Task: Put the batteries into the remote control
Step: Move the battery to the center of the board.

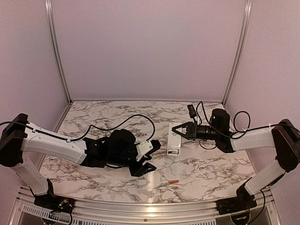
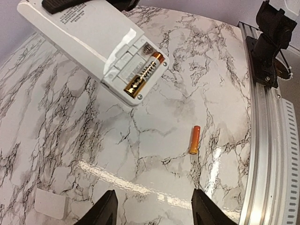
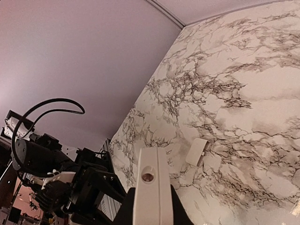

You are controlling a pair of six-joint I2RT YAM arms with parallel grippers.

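Note:
The white remote control (image 1: 174, 138) is held back-up above mid-table, and my right gripper (image 1: 180, 132) is shut on its far end. The right wrist view shows the remote end-on (image 3: 153, 187) between my right gripper's (image 3: 153, 208) jaws. In the left wrist view the remote's (image 2: 84, 35) battery compartment is open, with the gold battery (image 2: 143, 75) seated in one slot. The orange-red battery (image 2: 194, 139) lies loose on the marble, also seen from above (image 1: 174, 181). My left gripper (image 2: 154, 212) is open and empty, hovering short of the orange battery, left of the remote (image 1: 145, 163).
A white battery cover (image 2: 48, 203) lies flat on the marble just beyond my left gripper, also in the right wrist view (image 3: 197, 151). An aluminium rail (image 2: 267, 122) runs along the table's front edge. Black cables (image 1: 126, 120) loop over the back of the table.

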